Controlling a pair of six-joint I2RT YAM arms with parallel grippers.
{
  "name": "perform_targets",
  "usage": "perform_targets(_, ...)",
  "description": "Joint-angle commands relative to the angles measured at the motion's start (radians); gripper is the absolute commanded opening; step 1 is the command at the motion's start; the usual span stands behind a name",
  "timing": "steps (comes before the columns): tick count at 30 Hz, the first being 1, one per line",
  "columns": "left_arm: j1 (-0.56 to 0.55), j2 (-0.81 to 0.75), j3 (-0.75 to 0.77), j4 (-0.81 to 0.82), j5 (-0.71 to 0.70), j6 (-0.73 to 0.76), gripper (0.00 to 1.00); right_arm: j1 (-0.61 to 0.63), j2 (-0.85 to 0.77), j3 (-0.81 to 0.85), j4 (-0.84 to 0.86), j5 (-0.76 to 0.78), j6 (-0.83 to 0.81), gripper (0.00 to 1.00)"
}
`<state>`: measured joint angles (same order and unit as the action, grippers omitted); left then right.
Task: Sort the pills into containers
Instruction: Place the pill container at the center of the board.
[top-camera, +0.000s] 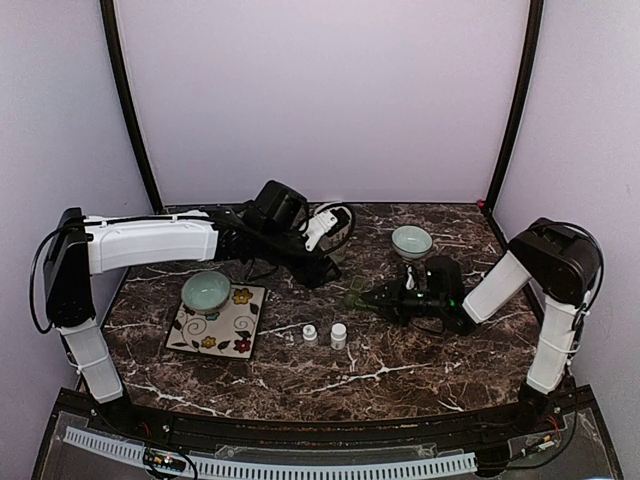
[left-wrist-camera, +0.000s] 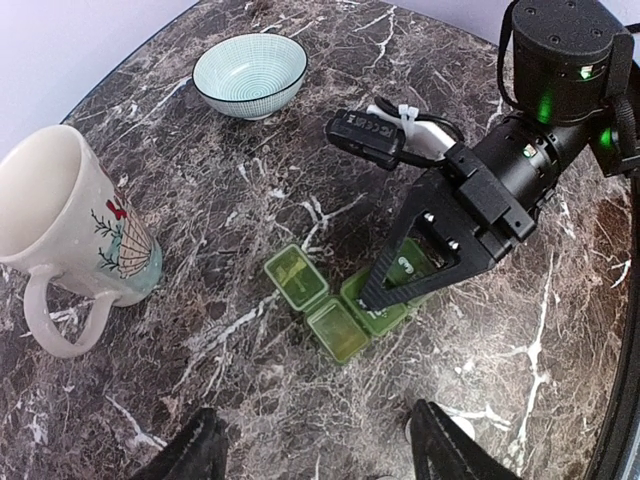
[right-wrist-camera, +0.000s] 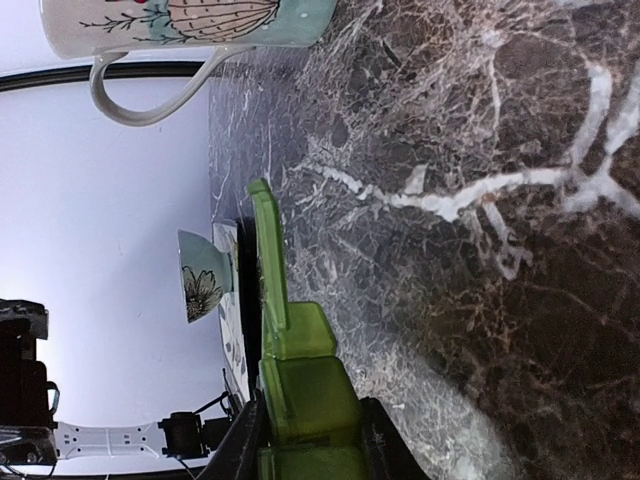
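The right gripper (left-wrist-camera: 390, 297) is clamping the pill box (left-wrist-camera: 338, 328) by one end between its jaws, best pinning it flat and steady, while the left gripper (left-wrist-camera: 320, 455) is hovering above, jaws spread, empty.

The left arm (top-camera: 150, 243) reached forward, the left gripper (left-wrist-camera: 315, 455) hanging nose-down, jaws wide apart; the right arm (top-camera: 495, 285) stretched low, the right gripper (left-wrist-camera: 398, 288) clamped on one end of the pill box (left-wrist-camera: 340, 330).
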<state>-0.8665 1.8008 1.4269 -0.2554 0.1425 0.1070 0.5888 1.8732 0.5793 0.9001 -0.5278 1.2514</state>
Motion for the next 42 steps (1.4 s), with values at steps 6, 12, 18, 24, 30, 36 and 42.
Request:
perform_targets(6,0.004,-0.07,-0.036,0.04,0.013,-0.004,0.65,0.051,0.078,0.027,0.125,0.155,0.028,0.03)
perform_targets(12,0.004,-0.071,-0.035,0.042,0.012,-0.007,0.65,0.057,0.079,0.024,0.07,0.188,0.03,0.14)
perform_targets(18,0.004,-0.062,-0.025,0.035,0.015,-0.003,0.65,0.066,0.073,0.048,-0.035,0.197,0.006,0.23)
perform_targets(24,0.004,-0.046,-0.014,0.03,0.025,0.003,0.65,0.067,0.065,0.044,-0.093,0.201,0.008,0.38)
perform_targets(30,0.004,-0.037,-0.008,0.034,0.036,0.013,0.65,0.067,0.029,0.037,-0.162,0.217,-0.011,0.47)
perform_targets(36,0.004,-0.026,0.002,0.037,0.043,0.019,0.65,0.067,-0.033,0.024,-0.264,0.247,-0.043,0.5)
perform_targets(42,0.004,-0.019,0.006,0.038,0.043,0.026,0.65,0.065,-0.085,0.037,-0.399,0.271,-0.087,0.53)
